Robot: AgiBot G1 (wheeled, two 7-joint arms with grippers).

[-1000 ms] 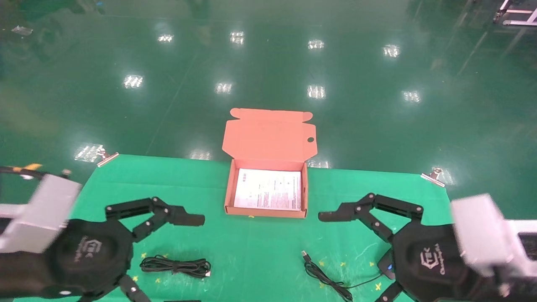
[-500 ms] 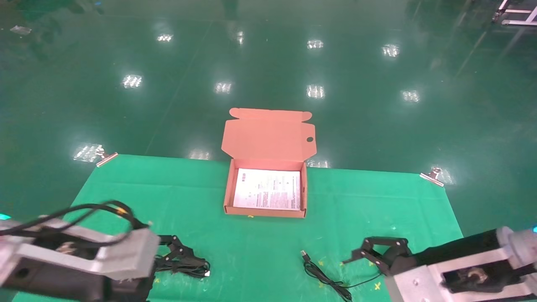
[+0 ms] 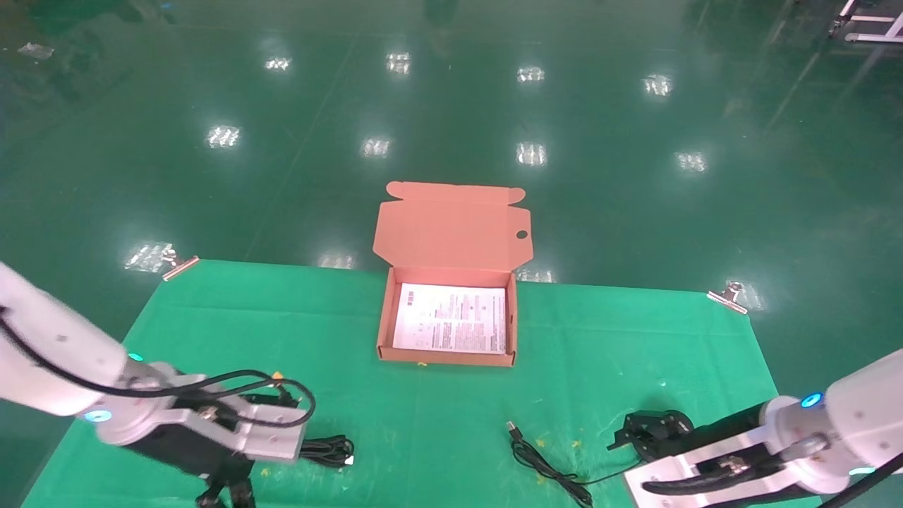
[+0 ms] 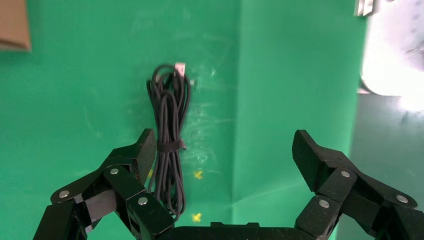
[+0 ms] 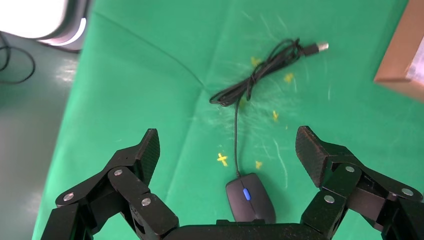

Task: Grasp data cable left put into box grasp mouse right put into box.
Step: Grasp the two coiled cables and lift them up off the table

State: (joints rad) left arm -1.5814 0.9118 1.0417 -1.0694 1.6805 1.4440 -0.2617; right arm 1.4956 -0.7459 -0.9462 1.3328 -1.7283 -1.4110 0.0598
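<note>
The open orange-brown box (image 3: 383,324) sits at the table's far middle, with a white printed sheet inside and its lid (image 3: 451,226) standing up. The data cable (image 4: 167,130), a tied black bundle with a pale connector tip, lies on the green cloth; its end shows in the head view (image 3: 331,449). My left gripper (image 4: 223,145) hangs open above it, and the bundle lies beside one finger. The black mouse (image 5: 250,197) lies on the cloth with its cord (image 3: 547,467) and USB plug (image 5: 317,46). My right gripper (image 5: 227,137) is open above the mouse, which lies between the fingers.
A green cloth (image 3: 600,331) covers the table, held by metal clips at the far corners (image 3: 180,267) (image 3: 726,296). Small yellow cross marks (image 5: 222,159) dot the cloth. A glossy green floor lies beyond the far edge. A corner of the box shows in the right wrist view (image 5: 402,55).
Both arms have come down from in front of the head camera to the table's near side. The left gripper now hangs over the cable and the right over the mouse.
</note>
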